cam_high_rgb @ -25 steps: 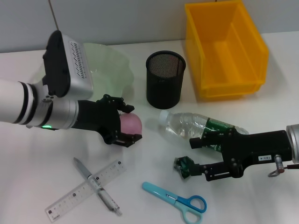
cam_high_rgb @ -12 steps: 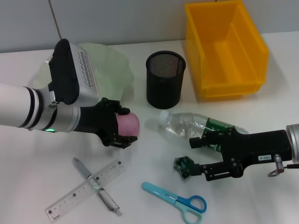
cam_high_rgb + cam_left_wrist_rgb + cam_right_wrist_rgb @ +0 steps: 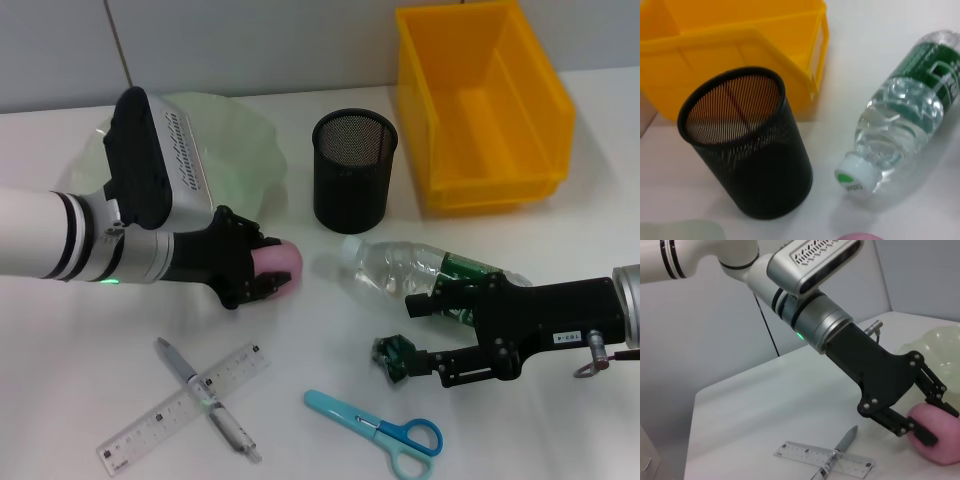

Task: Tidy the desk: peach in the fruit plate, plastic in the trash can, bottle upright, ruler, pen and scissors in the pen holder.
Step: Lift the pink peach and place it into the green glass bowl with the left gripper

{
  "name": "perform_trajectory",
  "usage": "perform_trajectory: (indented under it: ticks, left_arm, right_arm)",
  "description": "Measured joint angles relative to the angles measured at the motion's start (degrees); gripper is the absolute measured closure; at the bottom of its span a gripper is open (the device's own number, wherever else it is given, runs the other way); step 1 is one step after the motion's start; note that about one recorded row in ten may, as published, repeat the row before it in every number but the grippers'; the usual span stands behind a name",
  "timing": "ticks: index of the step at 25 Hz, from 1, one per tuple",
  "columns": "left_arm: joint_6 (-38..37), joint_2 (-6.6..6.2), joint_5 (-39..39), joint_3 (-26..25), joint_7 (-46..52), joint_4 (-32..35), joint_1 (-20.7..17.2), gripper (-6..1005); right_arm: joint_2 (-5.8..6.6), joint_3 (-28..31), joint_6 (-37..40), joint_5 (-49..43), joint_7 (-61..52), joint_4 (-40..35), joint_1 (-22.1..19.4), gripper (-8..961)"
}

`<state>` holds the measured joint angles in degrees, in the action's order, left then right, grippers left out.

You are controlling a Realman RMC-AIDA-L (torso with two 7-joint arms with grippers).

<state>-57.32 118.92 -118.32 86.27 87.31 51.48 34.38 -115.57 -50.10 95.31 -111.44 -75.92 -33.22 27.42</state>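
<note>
Two black fingers of my left end effector (image 3: pixel 262 272) are closed around the round pink peach (image 3: pixel 276 263), gripping it across its middle just above the white worktop (image 3: pixel 330 330), near the pale green fruit plate (image 3: pixel 235 140) that lies to the far left. I judge the peach soft-skinned and easy to bruise, light but round enough to roll, so a gentle hold across its widest part suits it, and it should be set down rather than dropped. My way to the plate looks open; the black mesh pen holder (image 3: pixel 354 170) stands to the right of that path and the yellow plastic bin (image 3: pixel 480 100) further right still. My right end effector (image 3: pixel 415 335) sits low at the near right with its fingers spread, just beside the crumpled green plastic scrap (image 3: pixel 393 357) and the clear plastic bottle with a green label (image 3: pixel 420 268) lying on its side. Near me lie the clear ruler (image 3: pixel 185 405) crossed by the grey pen (image 3: pixel 205 397), and the blue-handled scissors (image 3: pixel 380 430), all well apart from the peach.
</note>
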Motion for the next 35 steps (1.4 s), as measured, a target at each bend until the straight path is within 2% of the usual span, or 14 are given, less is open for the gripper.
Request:
perform_trajectory:
  ticks: [4, 5, 9, 11, 13, 17, 18, 19, 24, 25, 26, 27, 28, 35]
  left_arm:
    - [-0.6, -0.03, 1.1, 0.0, 0.4, 0.8, -0.5, 588]
    - [-3.3, -0.25, 4.5, -0.5, 0.5, 2.6, -1.9, 614]
    - [-5.3, -0.34, 7.0, -1.1, 0.5, 4.0, -3.0, 647]
    - [-8.3, -0.44, 15.0, -4.1, 0.2, 7.8, -7.1, 661]
    - [-8.1, -0.42, 18.2, -5.5, -0.1, 8.5, -8.4, 673]
    - [-7.7, -0.38, 21.7, -7.3, -0.7, 8.6, -9.3, 697]
    - [-5.9, -0.33, 27.1, -10.3, -2.2, 7.2, -10.1, 703]
    - [-4.4, -0.31, 28.7, -11.1, -3.0, 6.1, -10.2, 717]
    - [-3.2, -0.29, 29.9, -11.7, -3.7, 5.2, -10.2, 773]
    - [1.8, -0.30, 33.2, -12.0, -5.6, 2.0, -9.9, 780]
    - [1.8, -0.30, 33.2, -12.0, -5.6, 2.0, -9.9, 788]
    - [10.9, -0.20, 35.5, -11.3, -6.3, -2.3, -8.6, 796]
    - [14.4, -0.21, 35.5, -10.8, -6.1, -4.2, -7.5, 802]
    - [21.7, -0.24, 35.6, -11.1, -5.7, -11.3, -3.8, 847]
  right_arm:
    - [0.00, 0.0, 0.0, 0.0, 0.0, 0.0, 0.0, 196]
    - [0.01, 0.0, 0.0, 0.0, 0.0, 0.0, 0.0, 197]
    - [0.00, 0.0, 0.0, 0.0, 0.0, 0.0, 0.0, 200]
    - [-0.06, -0.1, -0.1, 0.0, 0.0, 0.1, 0.0, 201]
    - [-0.10, -0.2, -0.1, 0.0, 0.0, 0.1, 0.0, 202]
    - [-0.22, -0.2, 0.0, 0.0, -0.2, 0.0, 0.0, 205]
    - [-0.23, -0.3, 0.1, 0.0, -0.3, 0.0, 0.0, 206]
    - [-0.24, -0.3, 0.2, 0.0, -0.3, 0.0, 0.0, 206]
    - [-0.38, 0.0, 0.4, 0.0, -0.3, 0.0, -0.3, 210]
    - [-0.42, 0.0, 0.4, 0.0, -0.3, 0.0, -0.3, 210]
    - [-0.42, 0.0, 0.4, 0.0, -0.3, 0.0, -0.3, 211]
    - [-0.42, 0.0, 0.4, 0.0, -0.3, 0.0, -0.3, 212]
    - [-0.43, -0.1, 0.4, 0.0, -0.3, 0.0, -0.4, 212]
    - [-0.59, -0.4, 0.7, 0.0, -0.4, 0.0, -0.5, 217]
